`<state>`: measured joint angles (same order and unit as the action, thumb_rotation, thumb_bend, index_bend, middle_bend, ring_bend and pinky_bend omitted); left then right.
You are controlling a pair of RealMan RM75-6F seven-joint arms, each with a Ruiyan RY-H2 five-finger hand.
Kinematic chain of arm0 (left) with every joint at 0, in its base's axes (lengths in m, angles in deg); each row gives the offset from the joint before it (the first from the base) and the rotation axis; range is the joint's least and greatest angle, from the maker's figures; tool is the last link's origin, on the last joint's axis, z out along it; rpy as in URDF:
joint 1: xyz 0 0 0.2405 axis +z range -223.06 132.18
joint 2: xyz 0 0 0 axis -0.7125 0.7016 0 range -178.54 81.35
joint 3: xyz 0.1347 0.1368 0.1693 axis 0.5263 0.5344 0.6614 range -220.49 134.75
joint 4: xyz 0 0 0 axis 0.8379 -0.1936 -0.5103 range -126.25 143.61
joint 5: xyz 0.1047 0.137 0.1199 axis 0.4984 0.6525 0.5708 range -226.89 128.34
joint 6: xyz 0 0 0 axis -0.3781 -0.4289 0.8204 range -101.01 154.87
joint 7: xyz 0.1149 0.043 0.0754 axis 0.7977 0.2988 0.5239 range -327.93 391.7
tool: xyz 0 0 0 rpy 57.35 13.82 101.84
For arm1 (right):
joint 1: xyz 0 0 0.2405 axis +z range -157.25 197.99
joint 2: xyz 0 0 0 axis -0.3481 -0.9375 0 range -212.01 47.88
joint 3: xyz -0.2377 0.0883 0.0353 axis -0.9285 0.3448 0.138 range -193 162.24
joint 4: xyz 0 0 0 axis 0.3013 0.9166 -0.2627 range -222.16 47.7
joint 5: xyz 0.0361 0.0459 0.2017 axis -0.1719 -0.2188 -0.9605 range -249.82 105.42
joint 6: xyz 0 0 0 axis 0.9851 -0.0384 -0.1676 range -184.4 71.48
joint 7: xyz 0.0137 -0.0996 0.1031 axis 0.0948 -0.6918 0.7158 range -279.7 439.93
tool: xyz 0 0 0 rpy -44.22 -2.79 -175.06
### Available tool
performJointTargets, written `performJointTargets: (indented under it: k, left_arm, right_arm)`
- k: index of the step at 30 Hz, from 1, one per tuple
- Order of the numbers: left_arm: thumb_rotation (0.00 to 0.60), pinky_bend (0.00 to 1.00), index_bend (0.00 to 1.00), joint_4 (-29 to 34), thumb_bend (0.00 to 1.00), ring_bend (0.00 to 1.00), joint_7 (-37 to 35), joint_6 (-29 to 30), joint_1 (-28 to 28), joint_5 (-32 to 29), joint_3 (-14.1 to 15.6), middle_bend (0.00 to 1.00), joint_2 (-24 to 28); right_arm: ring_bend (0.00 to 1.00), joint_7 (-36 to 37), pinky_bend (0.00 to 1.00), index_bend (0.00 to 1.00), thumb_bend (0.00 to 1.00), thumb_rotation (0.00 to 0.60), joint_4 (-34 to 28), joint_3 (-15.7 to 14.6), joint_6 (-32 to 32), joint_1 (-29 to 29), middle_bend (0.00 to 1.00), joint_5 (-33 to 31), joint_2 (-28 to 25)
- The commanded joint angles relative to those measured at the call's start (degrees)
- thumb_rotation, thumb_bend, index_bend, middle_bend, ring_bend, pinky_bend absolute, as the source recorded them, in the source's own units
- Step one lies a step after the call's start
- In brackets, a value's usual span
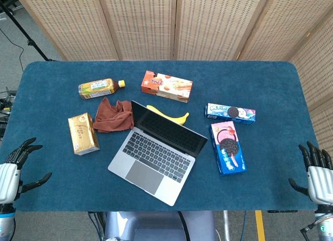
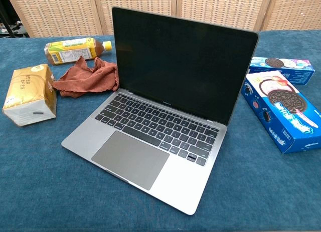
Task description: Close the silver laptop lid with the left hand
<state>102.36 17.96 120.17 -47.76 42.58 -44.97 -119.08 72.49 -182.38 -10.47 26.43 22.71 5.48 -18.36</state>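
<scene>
The silver laptop stands open in the middle of the blue table, its dark screen upright and turned a little to the left. My left hand hovers off the table's front left corner, fingers spread, holding nothing, well left of the laptop. My right hand hangs at the front right corner, also spread and empty. Neither hand shows in the chest view.
A gold packet and a brown cloth lie left of the laptop, a tea bottle behind them. A banana and an orange box sit behind the lid. Two blue cookie boxes lie to its right.
</scene>
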Motion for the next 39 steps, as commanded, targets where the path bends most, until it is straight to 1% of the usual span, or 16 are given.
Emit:
performJointTargets:
  k: [1,13,18,20,29,33,39]
  left_arm:
    - [0.600,0.22,0.28,-0.1,0.14,0.24,0.1,-0.3,-0.1,-0.2,0.0,0.19,0.0]
    - [0.600,0.22,0.28,0.0,0.14,0.24,0.2,-1.2,-0.8,0.0,-0.1,0.19,0.1]
    - [0.600,0.22,0.29,0.1,0.14,0.24,0.1,-2.8,-2.7,1.3,-0.7,0.19,1.1]
    - [0.600,0.22,0.29,0.3,0.14,0.24,0.9,-4.0,-4.4,2.4,-1.4,0.19,2.0]
    - [0.600,0.22,0.29,3.3,0.14,0.24,0.6,-13.0,-12.4,3.2,-4.4,0.19,6.7]
    - [0.600,0.22,0.29,3.7,0.14,0.23,-0.7,-18.3,-17.1,3.0,-6.2,0.19,9.0]
    - [0.600,0.21,0.28,3.5,0.14,0.22,-5.0,-28.9,-25.7,3.2,-8.4,0.19,13.2]
  right_arm:
    - [0.00,0.1,0.00,0.03,0.24,0.600,0.1,0.1,-0.1,0.0,0.00,-0.2,0.0]
    - [0.00,1.3,0.00,0.03,0.24,0.600,0.8,0.6,-0.2,-0.1,0.00,-1.2,-0.2]
    - [0.00,1.5,0.00,0.03,0.24,0.600,1.1,0.7,-0.3,-0.2,0.00,-1.5,-0.1]
    - [0.00,1.7,0.00,0.03,0.24,0.600,1.4,0.8,-0.6,-0.1,0.00,-1.9,-0.1]
    - [0.00,2.3,0.00,0.03,0.24,0.600,2.1,1.1,-1.2,0.1,0.00,-2.6,0.0]
    - [0.00,2.3,0.00,0.03,0.24,0.600,2.4,1.1,-1.7,0.2,0.00,-3.1,0.1]
    - [0.00,2.3,0.00,0.03,0.24,0.600,2.4,1.1,-1.7,-0.1,0.00,-3.6,0.0]
